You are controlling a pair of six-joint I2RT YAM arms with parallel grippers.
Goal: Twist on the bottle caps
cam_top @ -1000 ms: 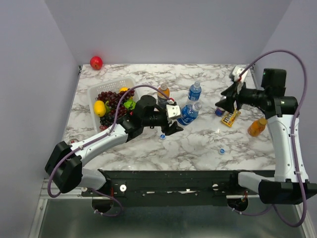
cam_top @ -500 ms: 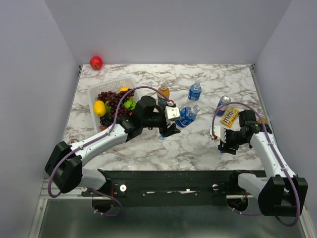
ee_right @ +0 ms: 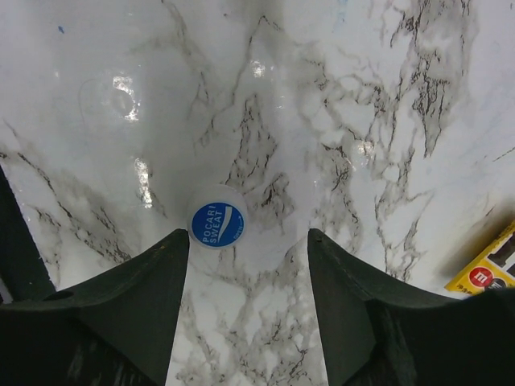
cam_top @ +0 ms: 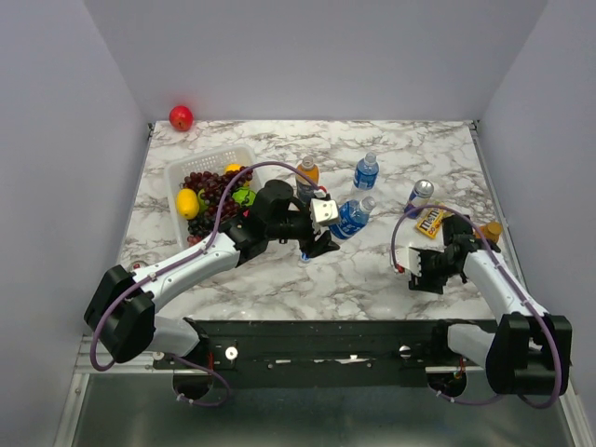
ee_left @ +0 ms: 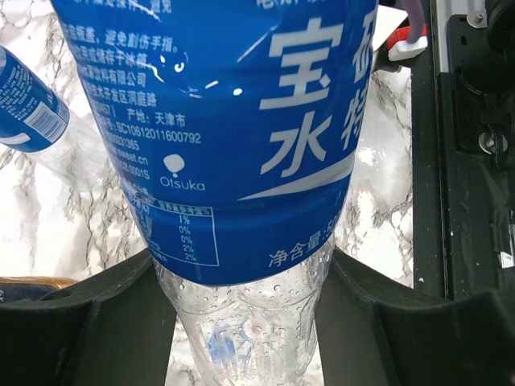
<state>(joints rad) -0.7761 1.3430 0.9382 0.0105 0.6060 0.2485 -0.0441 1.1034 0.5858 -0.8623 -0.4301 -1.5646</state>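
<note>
My left gripper (cam_top: 323, 242) is shut on a clear bottle with a blue label (cam_top: 352, 217), held tilted above the table. In the left wrist view the fingers (ee_left: 96, 322) press both sides of its clear lower part (ee_left: 241, 121). A small blue cap (cam_top: 304, 258) lies on the table just below it. My right gripper (cam_top: 421, 277) is low over the table at the front right. It is open and empty (ee_right: 247, 239). A white cap with a blue Pocari Sweat top (ee_right: 217, 224) lies flat at the tip of its left finger, not gripped.
A second blue-label bottle (cam_top: 366, 171) and an orange drink bottle (cam_top: 307, 174) stand mid-table. Another orange bottle (cam_top: 489, 233) is beside my right arm. A drink can (cam_top: 421, 193) and a yellow candy packet (cam_top: 430, 222) lie behind my right gripper. A white fruit basket (cam_top: 177, 172) is at the left.
My right arm has swung down from high at the back right to low over the white-and-blue cap. My left gripper has kept hold of its bottle and hardly moved.
</note>
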